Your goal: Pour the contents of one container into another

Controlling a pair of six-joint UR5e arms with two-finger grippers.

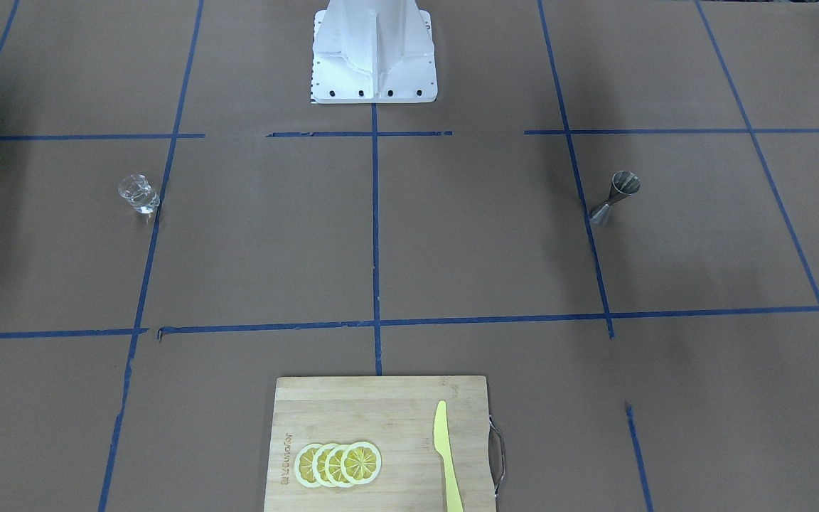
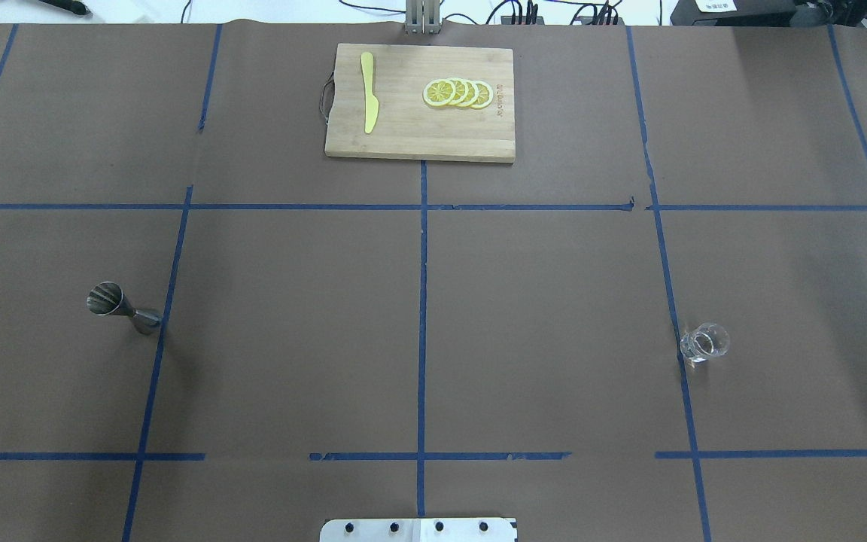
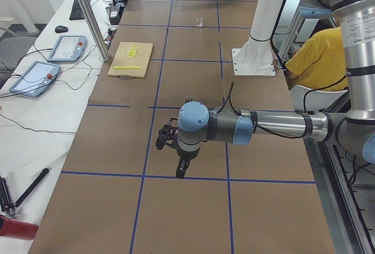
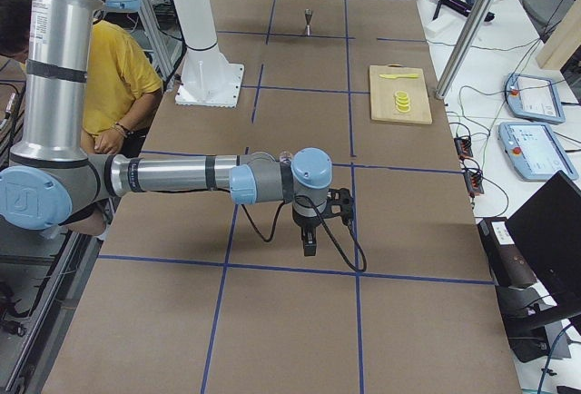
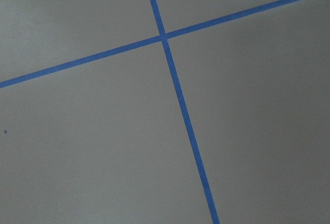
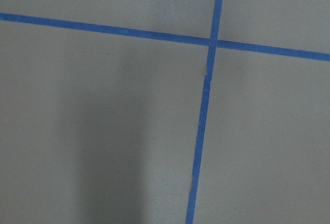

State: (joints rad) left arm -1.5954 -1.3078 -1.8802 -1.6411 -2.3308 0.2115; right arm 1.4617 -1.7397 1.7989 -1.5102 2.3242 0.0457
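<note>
The small clear glass cup [image 1: 139,193] [image 2: 704,342] stands upright on the brown table on the robot's right side, beside a blue tape line. On the robot's left side the steel jigger [image 1: 616,197] [image 2: 121,307] stands upright. Neither arm appears in the overhead or front-facing views. In the exterior left view my left gripper [image 3: 183,171] hangs pointing down over the table, far from both containers. The exterior right view shows my right gripper [image 4: 310,247] in the same pose. I cannot tell whether either is open or shut. Both wrist views hold only brown paper and tape.
A wooden cutting board [image 2: 418,132] [image 1: 381,405] lies at the table's far middle with a yellow knife [image 2: 368,102] and lemon slices [image 2: 457,92] on it. The white robot base [image 1: 372,53] stands at the near edge. A person in a yellow shirt [image 3: 316,61] sits behind the robot.
</note>
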